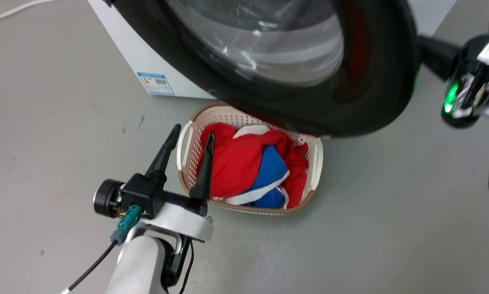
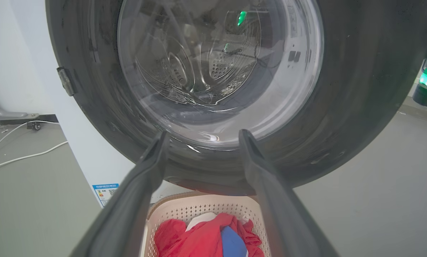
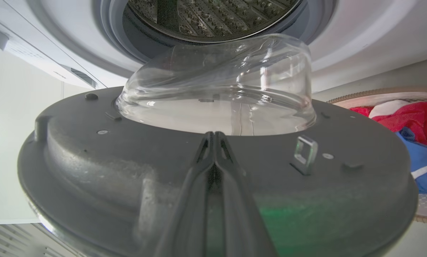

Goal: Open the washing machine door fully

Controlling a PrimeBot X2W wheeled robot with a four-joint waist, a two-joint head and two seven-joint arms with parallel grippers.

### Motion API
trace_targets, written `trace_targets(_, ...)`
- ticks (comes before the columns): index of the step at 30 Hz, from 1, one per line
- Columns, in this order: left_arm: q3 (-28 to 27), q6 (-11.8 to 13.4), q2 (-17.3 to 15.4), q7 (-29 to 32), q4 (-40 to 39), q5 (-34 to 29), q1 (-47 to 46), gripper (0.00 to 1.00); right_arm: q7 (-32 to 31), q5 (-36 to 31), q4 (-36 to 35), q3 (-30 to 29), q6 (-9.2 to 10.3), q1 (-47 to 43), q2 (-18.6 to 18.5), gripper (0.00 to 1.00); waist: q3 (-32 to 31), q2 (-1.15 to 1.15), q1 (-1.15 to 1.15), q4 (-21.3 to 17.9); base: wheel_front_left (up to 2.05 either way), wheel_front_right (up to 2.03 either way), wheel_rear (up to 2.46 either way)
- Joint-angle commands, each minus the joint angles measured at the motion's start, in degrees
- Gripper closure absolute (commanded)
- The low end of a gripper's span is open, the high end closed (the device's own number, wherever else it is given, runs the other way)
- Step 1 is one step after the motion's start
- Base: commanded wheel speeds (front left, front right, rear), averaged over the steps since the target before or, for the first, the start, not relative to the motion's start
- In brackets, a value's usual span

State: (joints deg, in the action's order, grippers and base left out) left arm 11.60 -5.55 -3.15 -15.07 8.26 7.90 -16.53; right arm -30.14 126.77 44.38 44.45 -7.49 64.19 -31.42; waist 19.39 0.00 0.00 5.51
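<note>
The washing machine door (image 1: 375,81), a glossy black ring around clear bulging glass, stands swung partway out from the white washing machine (image 1: 126,45). My right gripper (image 3: 213,134) is shut, its joined tips resting against the door's grey inner face (image 3: 92,160) just below the glass bowl (image 3: 217,89). In the head view the right gripper (image 1: 426,45) reaches behind the door's right rim. My left gripper (image 1: 193,131) is open and holds nothing, low in front of the door's outer face (image 2: 359,89). The steel drum (image 3: 213,18) shows behind the door.
A beige laundry basket (image 1: 315,163) with red, blue and white clothes (image 1: 240,159) sits on the grey floor right under the door. A white cable (image 2: 20,157) lies on the floor left of the machine. A blue label (image 1: 155,83) marks the machine's lower corner.
</note>
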Motion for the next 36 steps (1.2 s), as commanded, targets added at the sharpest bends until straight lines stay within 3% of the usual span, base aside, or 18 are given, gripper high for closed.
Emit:
trace_targets(1, 0.07, -0.08, 0.03, -0.15, 0.47, 0.13, 1.43, 0.00, 0.33, 1.09, -3.48, 1.34, -0.01, -3.75, -0.36, 1.00, -2.69, 0.00, 0.00, -0.20, 0.00, 0.00, 0.00)
trace_targets(12, 0.61, -0.40, -0.34, -0.15, 2.25, -0.19, 5.78, 0.00, 6.88, 6.60, -21.57, 8.88, -0.02, -15.94, -4.68, 1.00, -10.05, 0.00, 0.00, 0.75, 0.00, 0.00, 0.00)
trace_targets(22, 1.16, -0.40, -0.42, -0.15, 2.70, -0.03, 7.49, 0.00, 12.86, 8.60, -34.85, 16.60, -0.08, -18.47, -6.16, 1.00, -12.20, 0.00, 0.00, 2.30, 0.00, 0.00, 0.00)
trace_targets(29, 1.60, -0.29, -0.29, -0.15, 2.89, 0.23, 8.11, 0.00, 16.89, 7.98, -38.65, 20.16, -0.08, -18.82, -4.25, 1.00, -12.96, 0.00, 0.00, 2.95, 0.00, 0.00, 0.00)
trace_targets(36, 1.46, -0.10, -0.20, -0.15, 3.12, 1.03, 8.79, 0.00, 23.11, 5.72, -37.94, 20.49, -0.07, -20.73, -3.69, 1.00, -14.14, 0.00, 0.00, 2.92, 0.00, 0.00, 0.00)
